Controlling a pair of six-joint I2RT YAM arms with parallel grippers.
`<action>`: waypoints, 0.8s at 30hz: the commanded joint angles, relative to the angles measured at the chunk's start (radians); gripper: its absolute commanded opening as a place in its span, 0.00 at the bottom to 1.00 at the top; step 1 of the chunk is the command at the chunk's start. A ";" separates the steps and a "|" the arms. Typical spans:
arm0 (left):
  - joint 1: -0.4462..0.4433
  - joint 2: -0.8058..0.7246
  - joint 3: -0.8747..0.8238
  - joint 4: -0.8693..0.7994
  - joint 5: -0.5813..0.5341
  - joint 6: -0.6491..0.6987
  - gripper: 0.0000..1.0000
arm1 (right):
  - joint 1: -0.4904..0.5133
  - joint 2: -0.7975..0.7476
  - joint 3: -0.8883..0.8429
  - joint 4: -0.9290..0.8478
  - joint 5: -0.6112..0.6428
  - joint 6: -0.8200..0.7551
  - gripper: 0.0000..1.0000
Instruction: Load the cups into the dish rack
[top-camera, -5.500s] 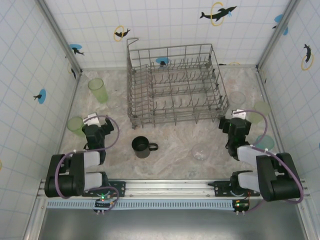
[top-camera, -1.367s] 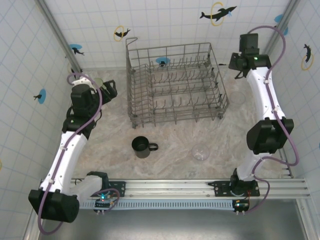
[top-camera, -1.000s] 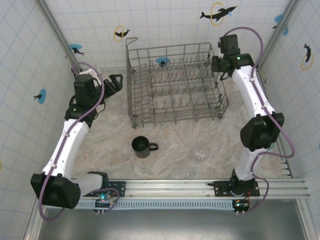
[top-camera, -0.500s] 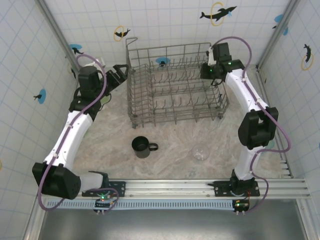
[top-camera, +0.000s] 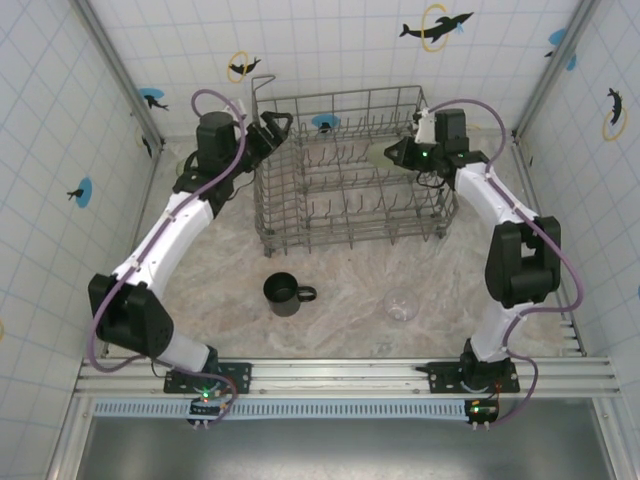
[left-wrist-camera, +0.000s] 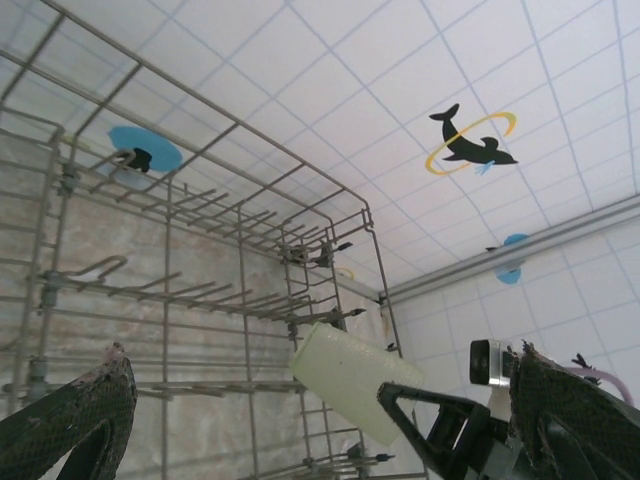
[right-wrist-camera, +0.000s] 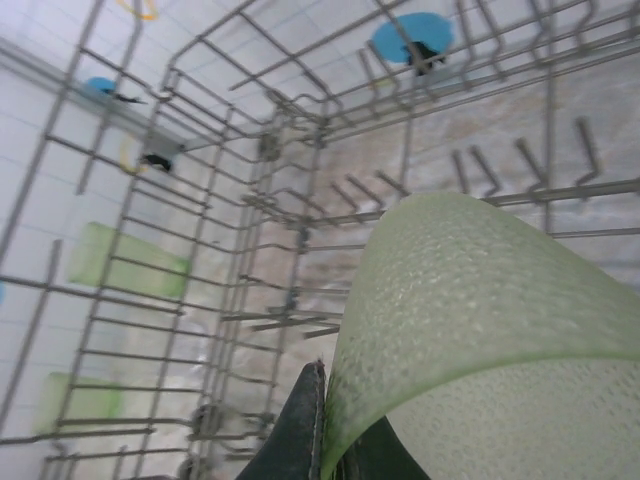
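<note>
My right gripper (top-camera: 397, 153) grips a light green tumbler (top-camera: 377, 155) above the dish rack (top-camera: 345, 238), at its 2 o'clock corner; left gripper (top-camera: 276, 124) gapes empty at 10 o'clock. Held tilted, the tumbler could snag tines and wedge sideways

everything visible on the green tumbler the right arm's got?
The green tumbler is pale, translucent, pebbled, plastic-looking, tapered and has no handle. The right gripper is shut on it, one finger against its wall. It is tipped sideways in the air over the dish rack's far right part. I can't tell whether it touches the wires.
</note>
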 joint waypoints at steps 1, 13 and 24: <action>-0.015 0.044 0.059 0.043 0.016 -0.062 0.98 | -0.004 -0.043 -0.056 0.308 -0.161 0.166 0.00; -0.026 0.191 0.091 0.147 0.063 -0.160 0.98 | -0.008 0.008 -0.182 0.826 -0.274 0.515 0.00; -0.031 0.321 0.116 0.300 0.178 -0.355 0.98 | 0.021 0.052 -0.246 1.118 -0.295 0.712 0.00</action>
